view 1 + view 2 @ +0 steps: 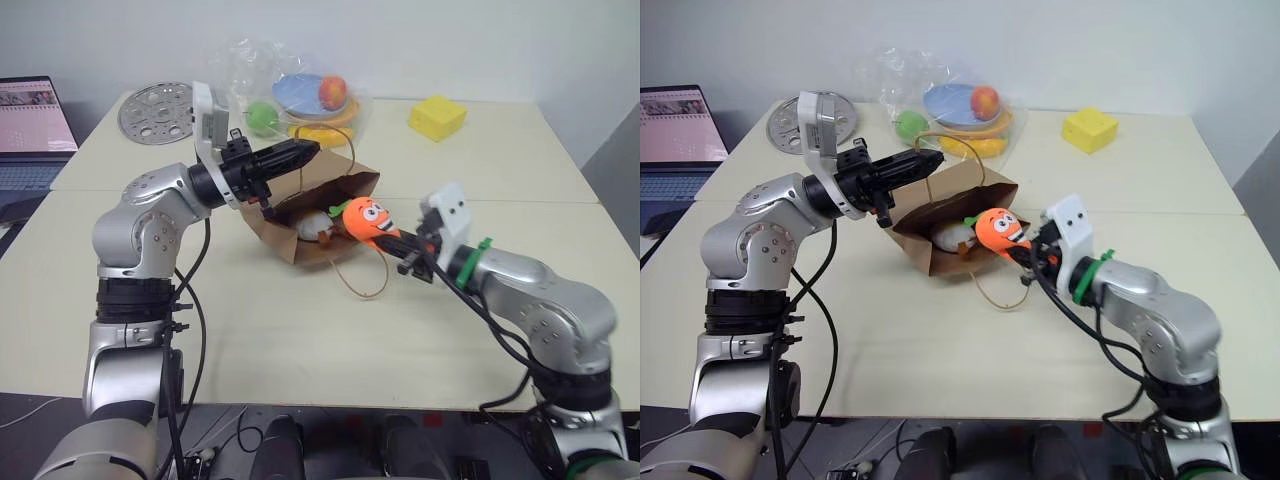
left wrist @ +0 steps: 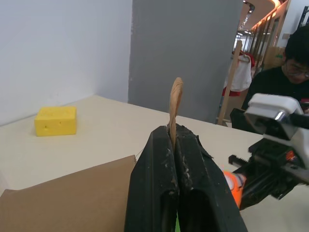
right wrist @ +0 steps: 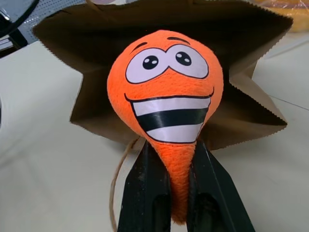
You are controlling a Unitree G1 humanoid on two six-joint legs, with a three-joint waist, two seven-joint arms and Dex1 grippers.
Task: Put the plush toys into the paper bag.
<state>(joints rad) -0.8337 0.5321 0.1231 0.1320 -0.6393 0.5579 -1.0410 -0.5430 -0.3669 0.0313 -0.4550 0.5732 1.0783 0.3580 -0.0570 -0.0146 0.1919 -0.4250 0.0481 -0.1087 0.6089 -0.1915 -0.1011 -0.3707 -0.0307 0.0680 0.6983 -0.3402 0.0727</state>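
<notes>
- The tabletop (image 1: 300, 340) is pale cream, with a seam running across it behind the bag.
- The paper bag (image 1: 930, 255) lies on its side near the middle of the tabletop, its mouth open toward the robot; one twine handle (image 1: 365, 280) loops loose on the tabletop in front of it.
- A clear plastic bag (image 1: 250, 70) of toy fruit and coloured plates sits behind the paper bag, a perforated metal disc (image 1: 155, 110) to its left, and a yellow foam block (image 1: 437, 116) well apart to its right.
- The left tool (image 1: 305, 150) is fully closed, its fingers pinching the bag's other twine handle (image 2: 175, 104) and holding it up above the bag's upper edge.
- The right tool (image 3: 178, 193) is closed on the narrow tip of the carrot plush (image 3: 166, 96), which hangs in the air just in front of the bag's mouth, face toward the robot.
- The egg plush (image 1: 955, 236) lies inside the bag, partly hidden by the paper.
</notes>
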